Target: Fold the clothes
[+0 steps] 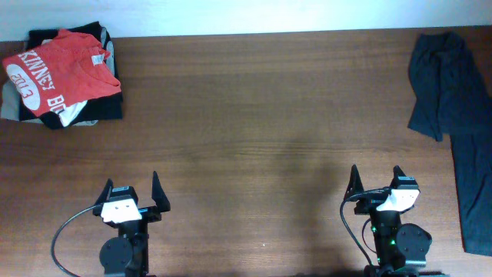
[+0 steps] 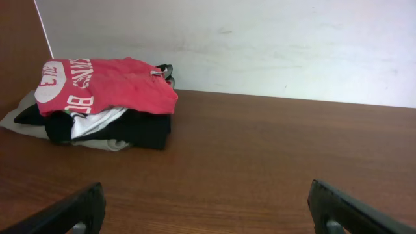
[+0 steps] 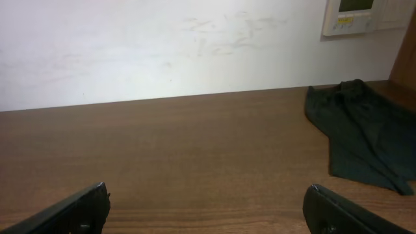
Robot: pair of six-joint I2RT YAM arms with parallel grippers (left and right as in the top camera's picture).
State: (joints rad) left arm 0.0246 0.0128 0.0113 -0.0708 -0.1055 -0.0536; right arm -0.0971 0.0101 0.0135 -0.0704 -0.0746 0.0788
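Observation:
A dark, near-black garment [image 1: 448, 85] lies crumpled at the table's far right and trails down along the right edge. No white lettering shows on it. It also shows in the right wrist view [image 3: 361, 130], to the right and ahead of the jaws. My left gripper [image 1: 132, 185] is open and empty near the front edge on the left, over bare wood [image 2: 207, 195]. My right gripper [image 1: 377, 175] is open and empty near the front edge on the right [image 3: 207, 195], to the left of the garment's lower part.
A stack of folded clothes with a red T-shirt with white lettering [image 1: 61, 73] on top sits at the far left corner, also seen in the left wrist view [image 2: 104, 84]. A white wall runs behind the wooden table [image 1: 254, 115].

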